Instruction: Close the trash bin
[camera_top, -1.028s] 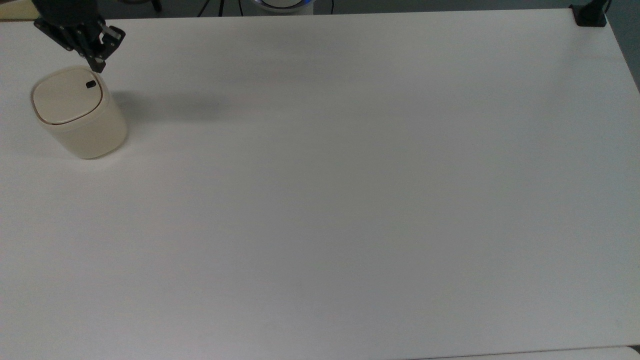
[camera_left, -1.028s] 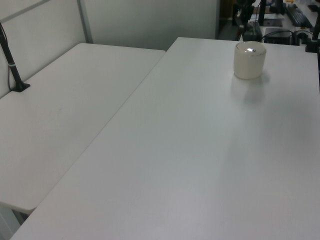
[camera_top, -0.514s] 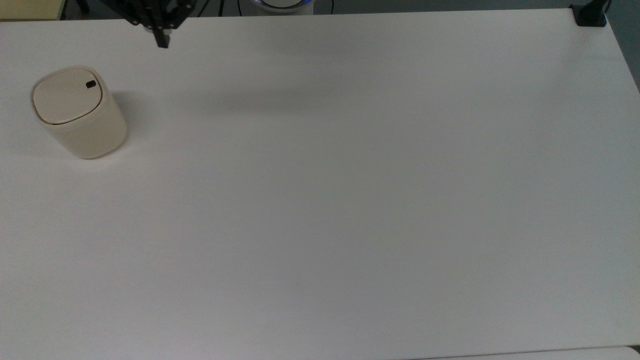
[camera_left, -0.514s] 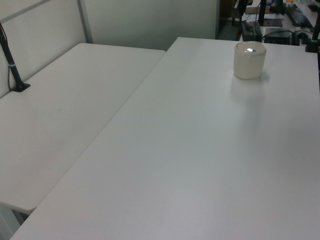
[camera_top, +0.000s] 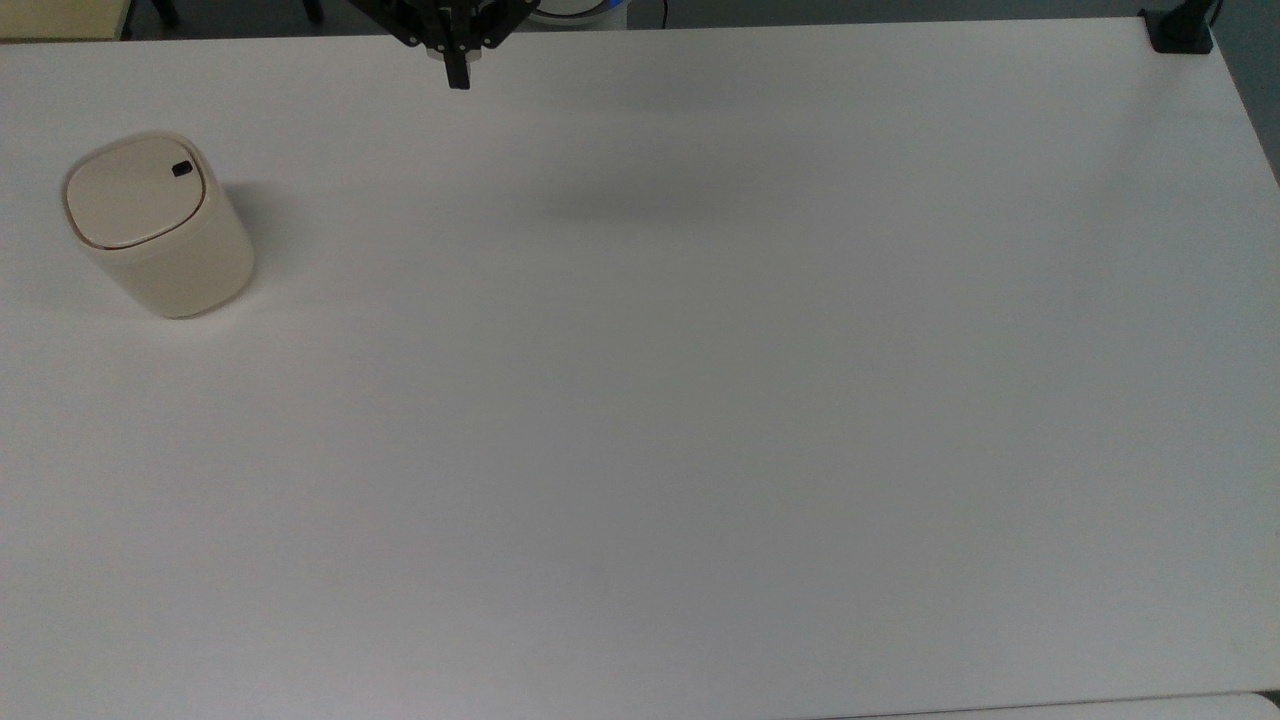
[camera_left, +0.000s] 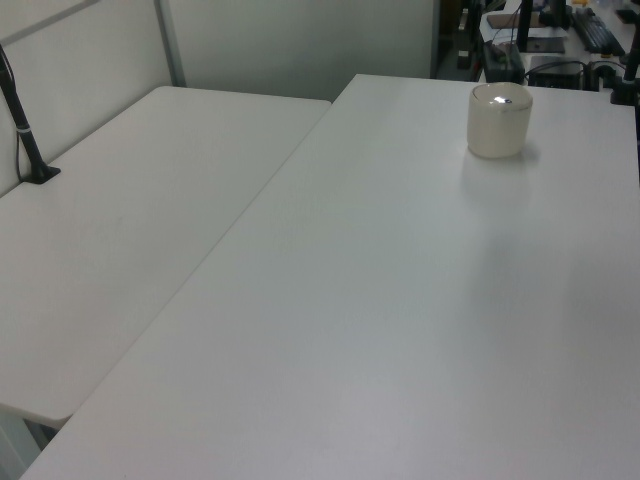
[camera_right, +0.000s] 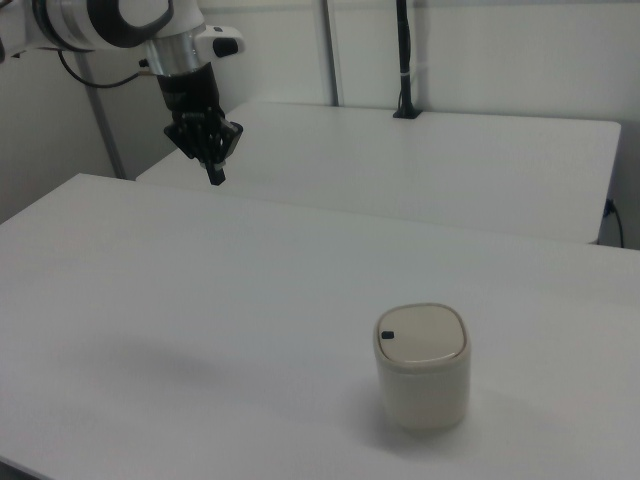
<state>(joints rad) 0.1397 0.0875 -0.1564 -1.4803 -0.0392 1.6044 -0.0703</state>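
Two dark fingers of the gripper (camera_top: 459, 80) are pressed together into a single narrow tip, holding nothing and hanging in the air above the white table (camera_top: 700, 400). In the right view the gripper (camera_right: 215, 176) points straight down from the arm's white wrist, over the table's far left part. The trash bin (camera_top: 158, 225) stands well apart from it: at the top view's left, near the far edge, and in the right view (camera_right: 422, 365) near and to the right of the gripper. Its thin flat lid lies shut, flush with the rim, with a small black button at one corner. The bin is smooth cream plastic, a rounded-square cylinder, standing upright. In the left view it (camera_left: 499, 120) sits at the far right.
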